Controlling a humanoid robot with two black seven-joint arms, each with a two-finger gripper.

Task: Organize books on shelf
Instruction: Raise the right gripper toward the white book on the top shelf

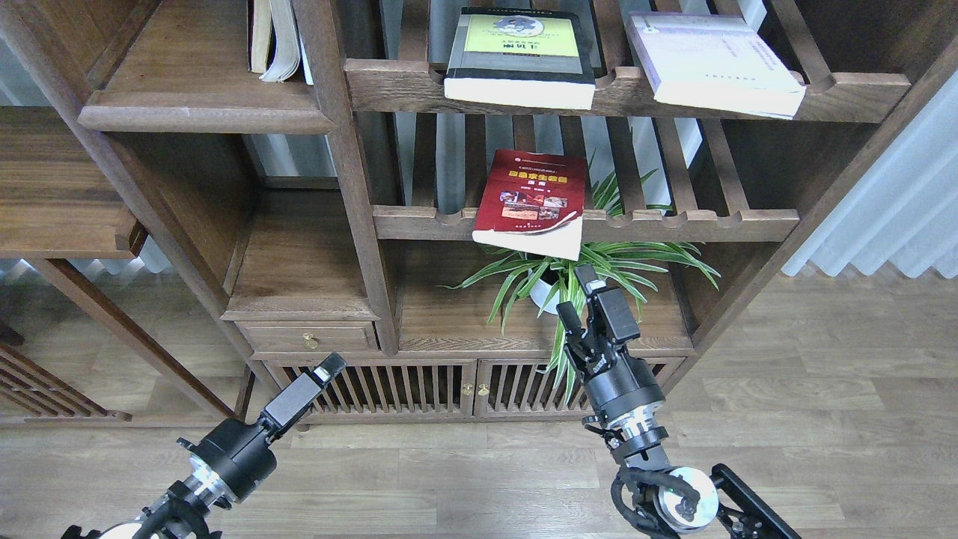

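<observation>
While our left gripper [329,368] hangs low before the cabinet doors [419,389], its fingers seen as one block, so we cannot tell its state, our right gripper [578,293] hovers among the plant [591,266] leaves, fingers apart; above, the dark red book [535,198] overhangs a slatted shelf [673,223]; higher, the yellow-green book [520,56] and lavender-white book [711,64] lie flat; the solid shelf [202,112] sits upper left.

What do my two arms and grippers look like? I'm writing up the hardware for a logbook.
Both arms are black with silver metal rings at the wrist joints. The left gripper has a long boxy grey-black body with a black tip. The right gripper has chunky black fingers; black cables loop around its wrist above a silver disc-shaped joint.
</observation>
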